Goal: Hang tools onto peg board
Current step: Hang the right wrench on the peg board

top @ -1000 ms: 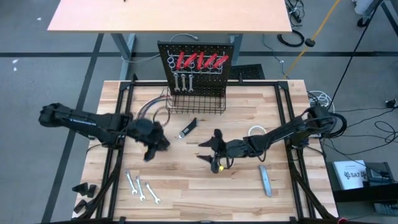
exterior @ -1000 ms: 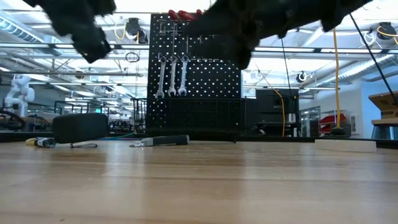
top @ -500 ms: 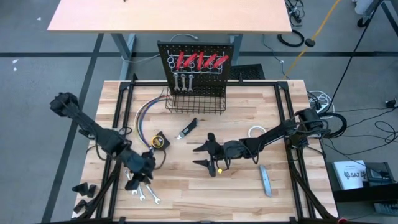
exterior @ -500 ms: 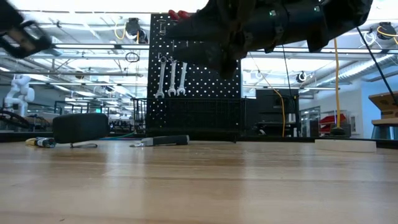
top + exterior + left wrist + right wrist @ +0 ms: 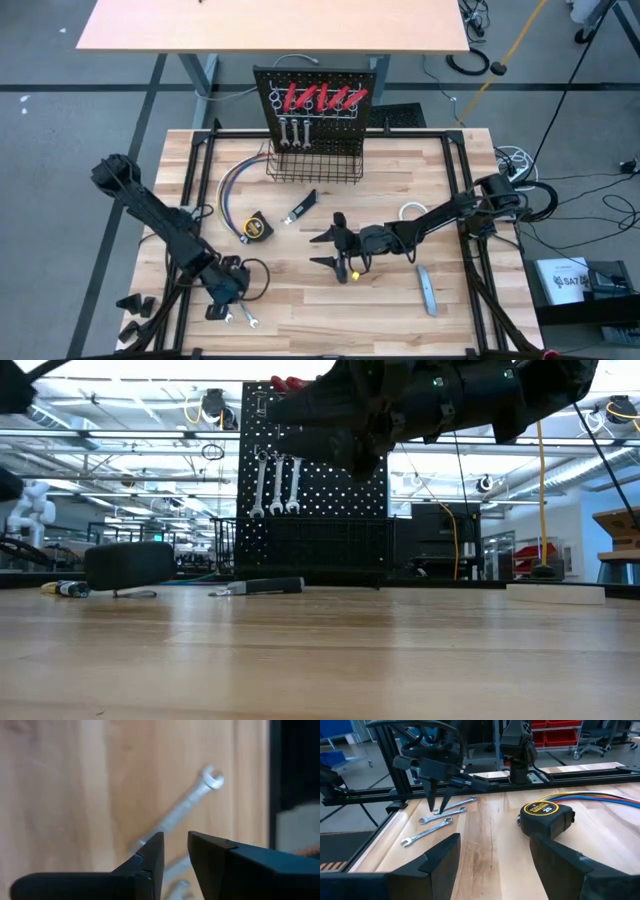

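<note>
— Where is the left arm reaching?
— Toward the table's near-left corner, its left gripper (image 5: 225,300) pointing down, fingers (image 5: 150,855) parted by a narrow gap.
— And the right arm?
— It is lying low across mid-table, the right gripper (image 5: 328,250) standing partly open.

Grey floor (image 5: 60,130) with dark tape lines; tan table (image 5: 270,25) beyond the worktop (image 5: 300,300); bright ceiling lights (image 5: 150,370); red bins (image 5: 555,732) on shelving.

Lighting evenly and brightly from overhead, glaring white along ceiling strips behind the peg board (image 5: 313,490). Blurring softly around the wrench (image 5: 186,806) up close. Silhouetting the arm crossing before the peg board.
</note>
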Robot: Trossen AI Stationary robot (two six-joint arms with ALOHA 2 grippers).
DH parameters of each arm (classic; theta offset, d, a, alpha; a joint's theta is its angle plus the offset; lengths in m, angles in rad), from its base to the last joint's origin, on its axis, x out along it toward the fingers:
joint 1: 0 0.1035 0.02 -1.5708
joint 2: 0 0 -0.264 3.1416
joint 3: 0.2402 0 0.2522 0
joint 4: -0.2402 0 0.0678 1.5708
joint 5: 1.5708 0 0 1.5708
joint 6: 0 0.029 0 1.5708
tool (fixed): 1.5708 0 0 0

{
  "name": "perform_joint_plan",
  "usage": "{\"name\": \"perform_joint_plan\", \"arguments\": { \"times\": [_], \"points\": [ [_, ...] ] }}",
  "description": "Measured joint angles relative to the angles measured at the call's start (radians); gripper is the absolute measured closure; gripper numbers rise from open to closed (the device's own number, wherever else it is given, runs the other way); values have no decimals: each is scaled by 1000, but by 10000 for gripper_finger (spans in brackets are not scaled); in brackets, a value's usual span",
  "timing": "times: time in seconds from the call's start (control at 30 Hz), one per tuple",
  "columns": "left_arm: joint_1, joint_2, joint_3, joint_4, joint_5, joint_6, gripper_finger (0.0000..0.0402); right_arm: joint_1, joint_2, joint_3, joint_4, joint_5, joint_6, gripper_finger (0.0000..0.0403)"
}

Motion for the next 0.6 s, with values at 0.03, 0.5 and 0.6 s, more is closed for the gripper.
{"name": "perform_joint_plan", "arguments": {
  "times": [0.03, 0.5, 0.6],
  "points": [
    [-4, 2, 0, -1, -19, 0, 321, -3, 0, 0, 0, -3, 0, 172],
    [-29, 12, 0, -84, -33, -99, 396, -14, 0, 0, -1, -51, 3, 172],
    [-30, 40, 0, -97, -32, -103, 396, -14, 0, 0, -2, -51, 3, 172]
  ]
}}
